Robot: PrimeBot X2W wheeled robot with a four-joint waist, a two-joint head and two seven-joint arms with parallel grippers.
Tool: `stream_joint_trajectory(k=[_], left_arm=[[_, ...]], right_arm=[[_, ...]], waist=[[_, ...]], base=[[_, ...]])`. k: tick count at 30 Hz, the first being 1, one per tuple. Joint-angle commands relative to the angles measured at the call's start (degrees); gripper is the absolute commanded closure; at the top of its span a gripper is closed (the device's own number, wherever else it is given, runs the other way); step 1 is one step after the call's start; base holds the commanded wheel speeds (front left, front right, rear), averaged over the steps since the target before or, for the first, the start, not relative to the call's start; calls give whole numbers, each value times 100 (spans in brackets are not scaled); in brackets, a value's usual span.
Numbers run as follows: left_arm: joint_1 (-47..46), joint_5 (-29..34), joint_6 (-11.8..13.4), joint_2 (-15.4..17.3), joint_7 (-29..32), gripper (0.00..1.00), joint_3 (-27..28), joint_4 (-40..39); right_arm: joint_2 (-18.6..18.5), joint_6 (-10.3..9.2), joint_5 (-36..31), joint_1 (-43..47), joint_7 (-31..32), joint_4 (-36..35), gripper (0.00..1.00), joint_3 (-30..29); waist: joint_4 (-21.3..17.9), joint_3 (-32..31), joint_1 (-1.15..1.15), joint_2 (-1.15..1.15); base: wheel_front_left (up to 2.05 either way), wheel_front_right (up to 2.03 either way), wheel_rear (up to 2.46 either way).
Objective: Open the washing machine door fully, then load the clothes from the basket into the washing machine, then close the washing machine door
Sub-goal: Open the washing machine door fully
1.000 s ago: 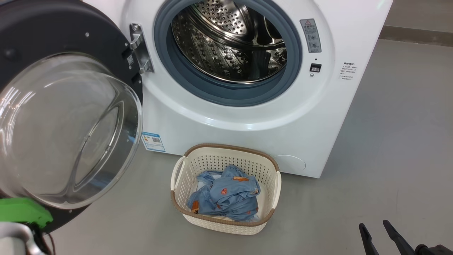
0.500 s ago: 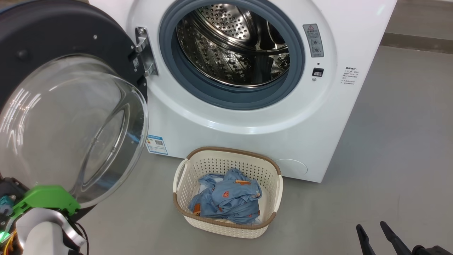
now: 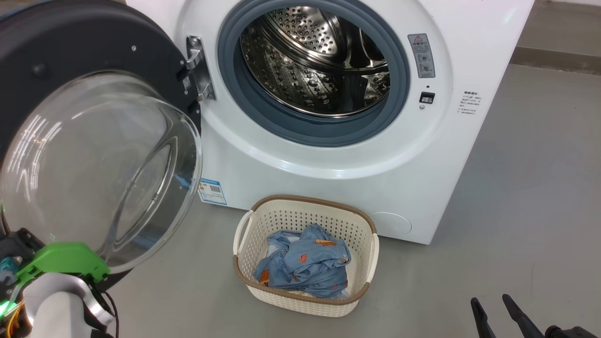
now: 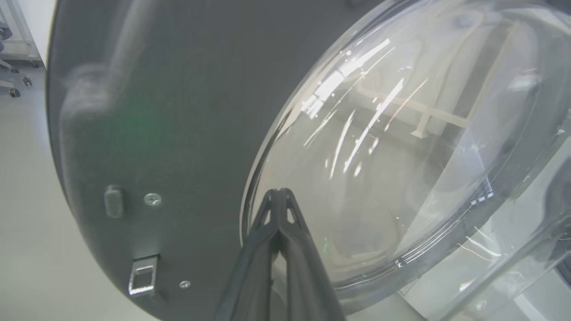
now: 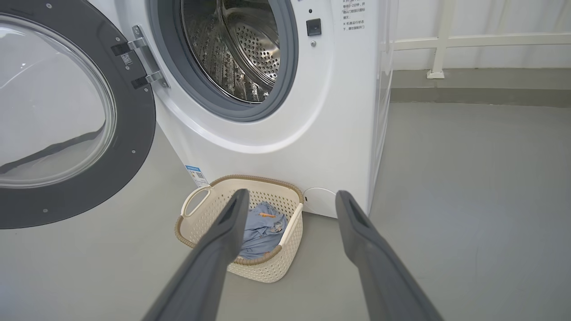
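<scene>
Head view looks down on the large round glossy black washing machine door [image 3: 70, 42], with its bulging clear glass bowl, swung out to my left on its hinge, and the big white boxy front-loading washing machine [image 3: 328, 188] with its perforated steel drum [image 3: 314, 61]. The small cream perforated plastic basket [image 3: 312, 199] with a brown rim sits on the grey floor [image 3: 516, 188] just in front of the washer, and the soft light blue printed clothes [image 3: 305, 267] lie bunched inside it. My left hand [image 4: 279, 194] is clenched on nothing, its tips at the edge of the glass bowl; whether they touch it I cannot tell. My right hand [image 5: 291, 196] hangs released, fingers spread, well short of the basket. I judge the door may be short of full swing, and a careless pull of my left arm could drag it back across the route to the drum. The light basket might lift with the cloth, or a trailing sleeve could drape over the grey rubber seal [image 3: 324, 136] and get trapped.
</scene>
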Motion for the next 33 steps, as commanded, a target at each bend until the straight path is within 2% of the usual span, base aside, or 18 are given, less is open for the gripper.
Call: stream_joint_trajectory(k=[1, 3, 7, 8, 11, 12, 13, 16, 17, 18, 21, 23, 29, 32, 33], left_arm=[[-147, 70, -97, 137, -35, 100, 125, -136], [-162, 92, -142, 137, -35, 97, 153, -127], [-176, 126, -242, 137, -35, 82, 152, -188], [-178, 135, -268, 137, -35, 74, 137, -226], [-176, 162, -314, 136, -35, 59, 89, -351], [-171, 178, -324, 136, -35, 52, 66, -402], [-169, 170, -351, 136, -35, 27, 39, -449], [-121, 160, -482, 136, -35, 3, 16, -630], [-82, 159, -576, 155, -35, 0, 52, -721], [-9, 141, -794, 203, -35, 0, 119, -886], [15, 181, -1056, 216, -35, 0, 127, -1072], [5, 209, -1128, 215, -35, 0, 109, -1122], [-92, 219, -1718, 186, -35, 0, -116, -1227], [-137, 195, -2044, 174, -35, 0, -259, -1191], [58, 113, -2208, 185, -35, 0, -281, -1396]], right_arm=[[-80, 9, 29, -179, -69, -122, 0, 110], [-70, 9, 33, -183, -69, -119, 0, 111], [-54, 9, 35, -181, -69, -114, 0, 104], [-50, 9, 35, -181, -69, -114, 0, 102], [-31, 9, 32, -190, -69, -111, 0, 109], [-24, 9, 33, -195, -69, -111, 0, 112], [-19, 9, 33, -201, -69, -109, 0, 115], [3, 9, 34, -214, -69, -98, 0, 108], [12, 9, 32, -211, -69, -94, 0, 103], [31, 9, 29, -205, -69, -89, 0, 101], [47, 9, 32, -210, -69, -84, 0, 103], [51, 9, 32, -212, -69, -85, 0, 104], [65, 9, 34, -240, -69, -91, 0, 118], [69, 9, 32, -241, -69, -97, 0, 140], [71, 9, 30, -233, -69, -98, 0, 125]], waist=[[18, -5, 0, 0], [34, -10, 0, 0], [68, -28, 0, 0], [78, -31, 0, 0], [101, -43, 0, 0], [106, -46, 0, 0], [110, -49, 0, 0], [132, -65, 0, 0], [140, -74, 0, 0], [148, -91, 0, 0], [146, -106, 0, 0], [142, -109, 0, 0], [85, -123, 0, 0], [17, -136, 0, 0], [7, -171, 0, 0]], base=[[0, 0, 0], [0, 0, 0], [0, 0, 0], [0, 0, 0], [0, 0, 0], [0, 0, 0], [0, 0, 0], [0, 0, 0], [0, 0, 0], [0, 0, 0], [0, 0, 0], [0, 0, 0], [0, 0, 0], [0, 0, 0], [0, 0, 0]])
